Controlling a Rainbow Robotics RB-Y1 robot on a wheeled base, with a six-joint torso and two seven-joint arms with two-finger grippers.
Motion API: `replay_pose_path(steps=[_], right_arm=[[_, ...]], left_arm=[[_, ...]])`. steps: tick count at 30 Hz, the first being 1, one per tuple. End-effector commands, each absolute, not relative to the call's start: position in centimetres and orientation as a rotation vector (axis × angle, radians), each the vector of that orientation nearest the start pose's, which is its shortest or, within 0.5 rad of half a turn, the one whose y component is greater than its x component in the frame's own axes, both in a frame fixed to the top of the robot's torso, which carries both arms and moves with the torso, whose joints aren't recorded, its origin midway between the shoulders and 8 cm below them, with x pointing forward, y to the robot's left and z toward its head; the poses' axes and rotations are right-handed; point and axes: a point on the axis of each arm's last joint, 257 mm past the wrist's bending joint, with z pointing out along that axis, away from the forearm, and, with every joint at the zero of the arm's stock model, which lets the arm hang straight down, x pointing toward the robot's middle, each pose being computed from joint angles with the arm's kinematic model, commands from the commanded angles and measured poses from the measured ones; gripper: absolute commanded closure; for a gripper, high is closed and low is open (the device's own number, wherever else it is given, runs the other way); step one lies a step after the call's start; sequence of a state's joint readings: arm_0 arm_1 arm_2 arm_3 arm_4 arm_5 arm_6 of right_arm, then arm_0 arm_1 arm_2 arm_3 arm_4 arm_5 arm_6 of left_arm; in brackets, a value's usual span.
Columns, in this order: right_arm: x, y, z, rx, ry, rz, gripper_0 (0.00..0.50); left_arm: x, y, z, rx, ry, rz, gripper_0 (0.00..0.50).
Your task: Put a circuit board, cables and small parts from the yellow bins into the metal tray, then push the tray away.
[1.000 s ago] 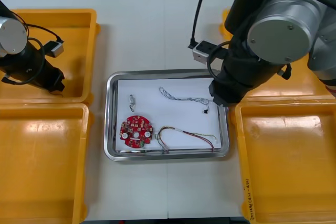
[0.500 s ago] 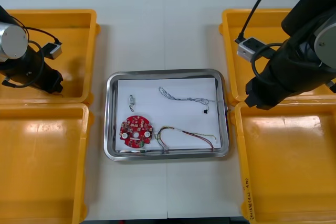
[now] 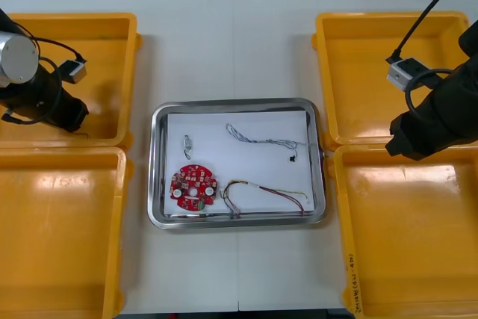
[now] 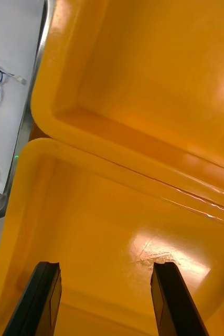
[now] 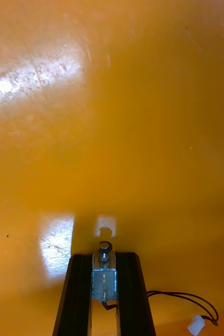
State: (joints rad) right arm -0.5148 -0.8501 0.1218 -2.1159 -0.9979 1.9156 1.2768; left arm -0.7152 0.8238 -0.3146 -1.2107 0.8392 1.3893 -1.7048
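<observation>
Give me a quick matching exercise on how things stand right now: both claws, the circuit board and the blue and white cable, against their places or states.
Things:
1. left claw
2. right claw
3. circuit board
4. blue and white cable

Places or states:
A. in the far part of the metal tray
B. shut on a small metal part, over the far left yellow bin
C. in the tray's near left corner
D. open, over the near right yellow bin

Pairs: 1-B, 2-D, 3-C, 4-A.
</observation>
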Motion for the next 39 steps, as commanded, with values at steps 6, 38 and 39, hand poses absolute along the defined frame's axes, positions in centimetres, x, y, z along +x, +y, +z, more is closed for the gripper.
replay_pose_path(steps=[6,38,39], right_arm=[[39.1,-30.6,-15.4,-0.286,2.747,-0.021,0.0],[37.2,-32.2,-17.8,-0.043,2.786,0.085,0.0],[37.2,-32.2,-17.8,-0.044,2.787,0.084,0.0]], left_arm=[[55.3,36.4,-17.8,0.434,2.666,0.064,0.5],[50.4,29.8,-5.6,0.114,2.589,-0.019,0.5],[50.4,29.6,-5.6,0.109,2.588,-0.026,0.5]])
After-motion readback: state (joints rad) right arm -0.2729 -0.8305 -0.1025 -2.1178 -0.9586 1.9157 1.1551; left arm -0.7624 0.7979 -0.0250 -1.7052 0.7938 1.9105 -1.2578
